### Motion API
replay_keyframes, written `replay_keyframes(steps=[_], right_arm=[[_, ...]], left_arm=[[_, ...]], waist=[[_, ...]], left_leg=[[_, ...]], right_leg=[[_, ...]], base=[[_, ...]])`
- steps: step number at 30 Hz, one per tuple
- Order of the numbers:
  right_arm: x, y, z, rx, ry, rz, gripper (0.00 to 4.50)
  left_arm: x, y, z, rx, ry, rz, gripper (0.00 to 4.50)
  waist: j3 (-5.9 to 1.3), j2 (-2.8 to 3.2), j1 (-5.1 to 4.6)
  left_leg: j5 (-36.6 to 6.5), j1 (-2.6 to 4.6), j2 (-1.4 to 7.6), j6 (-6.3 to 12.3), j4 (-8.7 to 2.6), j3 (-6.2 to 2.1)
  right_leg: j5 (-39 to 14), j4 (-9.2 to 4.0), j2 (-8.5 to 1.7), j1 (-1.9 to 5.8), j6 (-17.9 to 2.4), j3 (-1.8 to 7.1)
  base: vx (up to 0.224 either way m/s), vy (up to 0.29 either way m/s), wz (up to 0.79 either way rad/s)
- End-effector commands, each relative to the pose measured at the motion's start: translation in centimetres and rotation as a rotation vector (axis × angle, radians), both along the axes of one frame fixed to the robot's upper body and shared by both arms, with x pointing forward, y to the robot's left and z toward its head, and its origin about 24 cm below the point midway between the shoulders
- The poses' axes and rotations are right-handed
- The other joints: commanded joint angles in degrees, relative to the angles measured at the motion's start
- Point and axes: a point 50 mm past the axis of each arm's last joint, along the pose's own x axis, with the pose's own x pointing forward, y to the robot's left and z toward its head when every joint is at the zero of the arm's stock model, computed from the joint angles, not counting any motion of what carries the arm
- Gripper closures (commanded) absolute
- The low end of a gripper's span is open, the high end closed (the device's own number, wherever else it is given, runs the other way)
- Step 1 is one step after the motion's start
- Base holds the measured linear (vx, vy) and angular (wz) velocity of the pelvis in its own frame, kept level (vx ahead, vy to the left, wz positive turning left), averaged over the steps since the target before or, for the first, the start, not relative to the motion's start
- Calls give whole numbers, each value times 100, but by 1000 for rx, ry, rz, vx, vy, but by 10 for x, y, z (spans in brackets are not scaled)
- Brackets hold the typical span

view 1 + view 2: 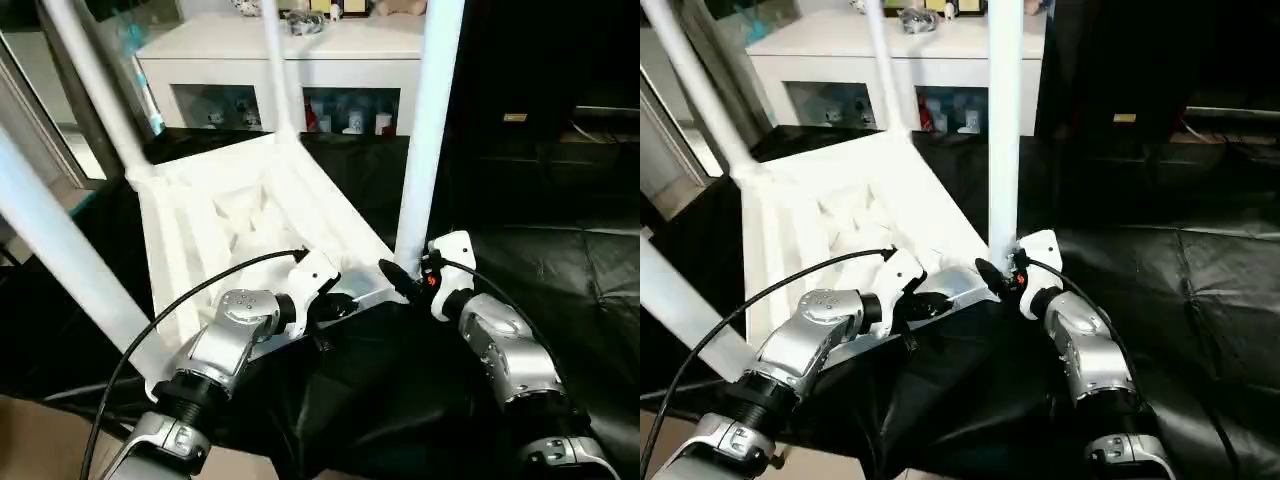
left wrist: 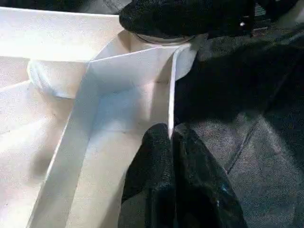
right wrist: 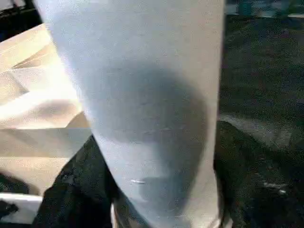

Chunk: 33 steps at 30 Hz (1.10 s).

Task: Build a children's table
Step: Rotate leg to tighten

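The children's table lies upside down in the centre-left of the head view, its ribbed underside facing up and tilted on a black sheet that covers the surface beneath. Four long white legs rise from its corner sockets: one stands upright just right of centre, one rises at the top centre, one slants toward the upper left, and one crosses the left edge of the frame. The left gripper sits at the table's near rim, below the centre of the picture; in the left wrist view its black fingers are pressed together on the thin upright edge of the rim, one on each side of it. The right gripper is at the foot of the upright leg, just right of centre, where the leg meets its socket. In the right wrist view that leg stands between the two dark fingers, which sit apart on either side of it and close against it; whether they press on it I cannot tell. A white cabinet with glass doors stands in the upper middle of the frame behind the table, with small items on top and inside. A black cable loops from the left forearm to the left gripper.
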Motion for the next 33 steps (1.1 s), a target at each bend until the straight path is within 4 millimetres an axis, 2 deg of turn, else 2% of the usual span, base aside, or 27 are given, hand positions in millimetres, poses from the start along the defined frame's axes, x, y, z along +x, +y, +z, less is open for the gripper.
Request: replay_keyframes(steps=[1, 2, 3, 5, 6, 7, 8, 9, 11, 12, 14, 15, 16, 19, 21, 24, 27, 28, 29, 30, 31, 32, 33], right_arm=[[-21, 35, -26, -4, 145, 251, 119], [-24, 30, -23, -12, 155, 329, 104], [-25, 28, -22, -21, 155, 362, 93], [-25, 26, -20, -27, 148, 387, 93], [-24, 16, -13, -24, 142, 443, 93], [-24, 16, -13, -24, 142, 443, 93], [-23, 12, -10, -20, 141, 466, 93], [-22, 4, -4, -17, 146, 503, 93], [-21, 1, -2, -17, 150, 517, 93], [-23, -6, 1, -29, 183, 566, 93], [-24, -9, 2, -34, 196, 591, 93], [-24, -10, 3, -38, 204, 609, 93], [-25, -11, 3, -38, 207, 621, 108], [-26, -12, 5, -29, 216, 649, 127], [-27, -12, 5, -17, 227, 669, 139], [-31, -10, 2, 2, 249, 692, 173], [-33, -3, -4, 7, 256, 683, 179], [-33, 1, -7, 12, 249, 654, 183], [-33, 1, -7, 12, 249, 653, 185], [-28, 6, -12, 0, 224, 551, 187], [-28, 6, -13, -1, 223, 546, 189], [-20, 11, -23, -42, 213, 374, 189], [-18, 12, -26, -56, 212, 318, 193]], left_arm=[[-2, -14, 8, -38, -27, -55, 450], [-2, -6, 9, -30, -28, -79, 450], [-2, -4, 10, -26, -28, -91, 450], [-3, -1, 10, -23, -27, -103, 450], [-7, 6, 11, -16, -6, -179, 450], [-7, 6, 11, -16, -6, -179, 450], [-10, 10, 11, -11, 5, -218, 450], [-13, 17, 13, -2, 27, -284, 450], [-15, 20, 13, 1, 36, -305, 450], [-16, 28, 13, 34, 72, -356, 450], [-17, 32, 13, 52, 86, -380, 450], [-17, 35, 13, 63, 97, -394, 450], [-16, 36, 13, 66, 100, -396, 450], [-14, 39, 14, 70, 100, -392, 450], [-13, 40, 15, 70, 98, -392, 450], [-11, 38, 16, 65, 93, -390, 450], [-10, 34, 16, 59, 80, -375, 450], [-9, 33, 16, 55, 68, -359, 450], [-9, 33, 16, 55, 68, -359, 450], [-6, 31, 17, 48, 42, -311, 450], [-6, 30, 17, 47, 41, -309, 450], [0, 27, 16, 40, 10, -228, 450], [2, 26, 16, 38, 0, -200, 450]], waist=[[-199, -143, 8], [-219, -129, 27], [-225, -174, 47], [-229, -155, 62], [-249, -165, 71], [-259, -173, 76], [-269, -168, 87], [-277, -203, 89], [-284, -179, 98], [-293, -207, 114], [-274, -203, 130], [-264, -173, 158], [-264, -178, 165], [-235, -169, 213], [-228, -161, 217], [-235, -180, 235], [-246, -175, 238], [-251, -170, 242], [-249, -139, 246], [-234, -156, 231], [-219, -155, 215], [-205, -12, 186], [-168, -73, 139]], left_leg=[[-1324, 12, 321, 342, -447, -177], [-1187, 15, 325, 394, -431, -173], [-1053, 0, 331, 462, -419, -175], [-949, 2, 334, 517, -405, -159], [-747, 0, 330, 580, -378, -158], [-674, -16, 327, 617, -368, -163], [-539, -21, 329, 700, -345, -148], [-465, -28, 328, 789, -328, -145], [-355, -27, 334, 856, -304, -136], [-209, -24, 341, 912, -280, -137], [-213, -32, 347, 955, -272, -128], [-355, -19, 362, 892, -283, -132], [-423, -9, 364, 855, -286, -128], [-838, 18, 378, 555, -335, -132], [-955, 15, 370, 459, -345, -135], [-912, 5, 365, 402, -337, -136], [-818, 3, 359, 414, -327, -140], [-766, -2, 355, 438, -319, -139], [-766, -3, 360, 432, -320, -144], [-874, 0, 359, 391, -340, -145], [-960, -7, 359, 349, -353, -144], [-1208, 15, 353, 169, -379, -167], [-1455, 30, 347, 85, -419, -150]], right_leg=[[-1160, -466, -363, 132, -1099, 237], [-1015, -450, -363, 141, -1122, 231], [-839, -419, -367, 158, -1171, 226], [-672, -407, -364, 146, -1230, 223], [-310, -361, -355, 163, -1335, 207], [-182, -338, -353, 188, -1371, 195], [81, -304, -341, 175, -1441, 192], [238, -279, -332, 184, -1500, 182], [382, -254, -329, 161, -1549, 182], [584, -219, -318, 150, -1637, 177], [531, -216, -317, 125, -1673, 176], [314, -229, -327, 119, -1670, 179], [223, -238, -325, 116, -1665, 180], [-198, -269, -329, 104, -1629, 201], [-333, -284, -338, 111, -1593, 205], [-268, -271, -351, 124, -1585, 215], [-163, -259, -350, 130, -1582, 209], [-104, -255, -352, 128, -1584, 208], [-96, -251, -356, 124, -1582, 209], [-213, -272, -351, 122, -1565, 205], [-338, -285, -356, 109, -1548, 211], [-699, -308, -377, 93, -1512, 215], [-983, -383, -359, 76, -1445, 215]], base=[[0, 0, 0], [0, 0, 0], [0, 0, 0], [0, 0, 0], [0, 0, 0], [0, 0, 0], [0, 0, 0], [0, 0, 0], [0, 0, 0], [0, 0, 0], [0, 0, 0], [0, 0, 0], [0, 0, 0], [0, 0, 0], [0, 0, 0], [0, 0, 0], [0, 0, 0], [0, 0, 0], [0, 0, 0], [0, 0, 0], [0, 0, 0], [0, 0, 0], [0, 0, 0]])
